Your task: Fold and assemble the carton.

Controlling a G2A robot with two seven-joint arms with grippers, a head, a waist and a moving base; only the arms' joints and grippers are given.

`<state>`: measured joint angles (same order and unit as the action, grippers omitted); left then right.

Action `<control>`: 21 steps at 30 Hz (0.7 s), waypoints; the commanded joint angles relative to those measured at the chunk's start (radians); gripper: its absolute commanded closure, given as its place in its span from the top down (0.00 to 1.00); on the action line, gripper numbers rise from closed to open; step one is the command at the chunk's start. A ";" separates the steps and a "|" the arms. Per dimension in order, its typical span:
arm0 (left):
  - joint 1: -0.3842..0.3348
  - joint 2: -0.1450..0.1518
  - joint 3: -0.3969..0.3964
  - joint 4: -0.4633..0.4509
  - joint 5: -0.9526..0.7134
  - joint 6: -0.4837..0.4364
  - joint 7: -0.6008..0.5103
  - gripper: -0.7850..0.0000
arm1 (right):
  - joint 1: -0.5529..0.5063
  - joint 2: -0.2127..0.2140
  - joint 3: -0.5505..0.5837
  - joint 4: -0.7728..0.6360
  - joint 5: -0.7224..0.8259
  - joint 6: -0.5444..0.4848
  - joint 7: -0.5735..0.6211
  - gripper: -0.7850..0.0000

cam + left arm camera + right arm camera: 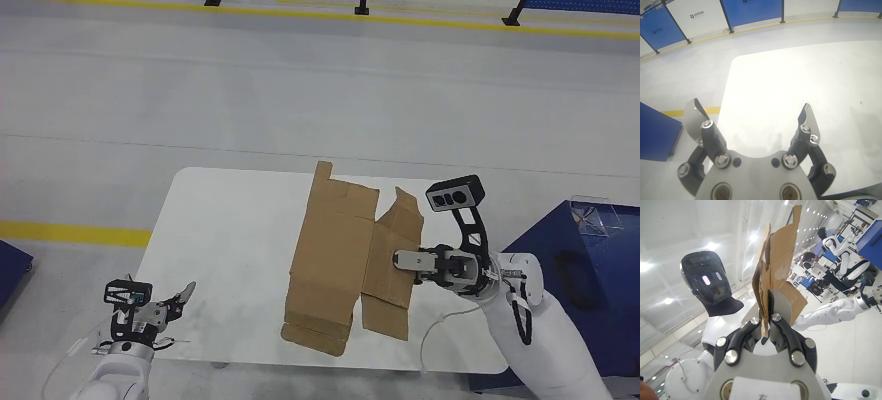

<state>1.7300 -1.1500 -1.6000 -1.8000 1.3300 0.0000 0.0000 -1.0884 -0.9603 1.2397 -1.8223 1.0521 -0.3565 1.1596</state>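
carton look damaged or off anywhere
Yes. The carton looks worn: its face has scuffed, peeled patches, and its edge is ragged and frayed where the right gripper clamps it. Its layers also splay apart above the grip.

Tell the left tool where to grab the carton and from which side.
Probably the free long edge of the carton, facing the left tool, approached from that side with jaws straddling the thin board. The right tool is shut on the opposite flap; the left one is open.
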 commanded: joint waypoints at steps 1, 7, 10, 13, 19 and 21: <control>0.000 0.000 0.000 0.000 0.000 0.000 0.000 1.00 | 0.000 0.000 0.000 0.000 0.000 0.000 0.000 0.00; 0.000 0.000 0.000 0.000 0.000 0.000 0.000 1.00 | -0.045 -0.025 -0.069 -0.010 0.443 0.173 0.009 0.00; 0.000 0.000 0.000 0.000 0.000 0.000 0.000 1.00 | -0.062 -0.054 -0.149 0.020 0.829 0.367 0.037 0.00; 0.000 0.000 0.000 0.000 0.000 0.000 0.000 1.00 | -0.073 -0.083 -0.239 0.037 1.113 0.540 0.000 0.00; 0.000 0.000 0.000 0.000 0.000 0.000 0.000 1.00 | -0.088 -0.131 -0.374 0.046 1.607 0.753 -0.246 0.00; 0.000 0.000 0.000 0.000 0.000 0.000 0.000 1.00 | -0.093 -0.142 -0.404 0.035 1.744 0.783 -0.358 0.00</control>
<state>1.7300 -1.1500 -1.6000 -1.8000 1.3300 0.0000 0.0000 -1.1797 -1.0969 0.8516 -1.7813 2.6591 0.4115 0.8799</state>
